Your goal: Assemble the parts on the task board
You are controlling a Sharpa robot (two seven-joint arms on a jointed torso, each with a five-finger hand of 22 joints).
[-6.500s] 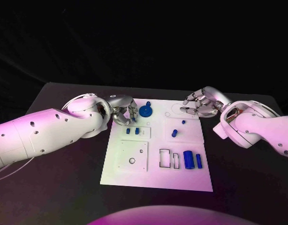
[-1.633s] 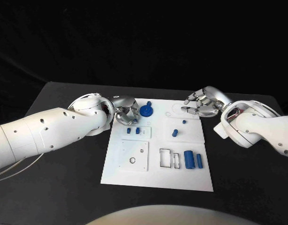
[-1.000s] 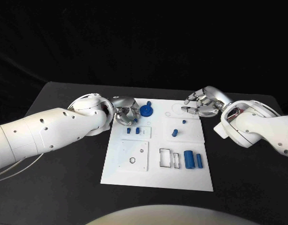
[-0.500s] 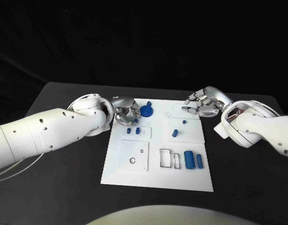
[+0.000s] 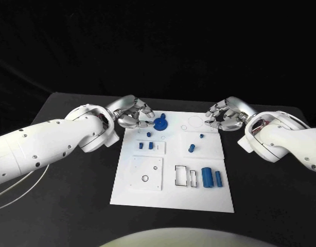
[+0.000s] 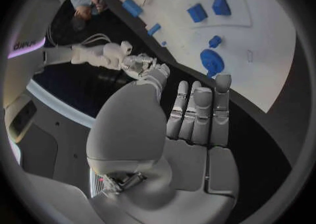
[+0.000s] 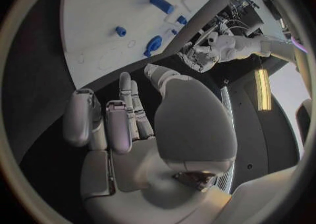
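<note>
Since half a second ago the left hand (image 5: 130, 114) has lifted off the board's far left edge and shifted a little toward the round blue knob, its fingers now loosely spread with nothing between them; the small blue piece (image 5: 149, 134) it was covering now lies bare just inside that edge.

On the white board (image 5: 171, 193), going from left to right: two short blue blocks (image 5: 145, 145) lie side by side in a recess near the left edge. Just beyond them, at the far edge, stands the round blue knob (image 5: 159, 123), with the left hand's fingertips just beside it on its left; the left wrist view puts the knob (image 6: 212, 61) directly ahead of those fingers. Two small blue pegs (image 5: 193, 147) sit right of centre. Toward the near right, two blue cylinders (image 5: 211, 178) lie parallel, long axes running near to far, beside open rectangular slots.

The right hand (image 5: 225, 115) hovers at the far right corner, fingers curled inward on nothing.

I judge the left hand nearer to the knob, but the next grasp likely falls to the right hand.
</note>
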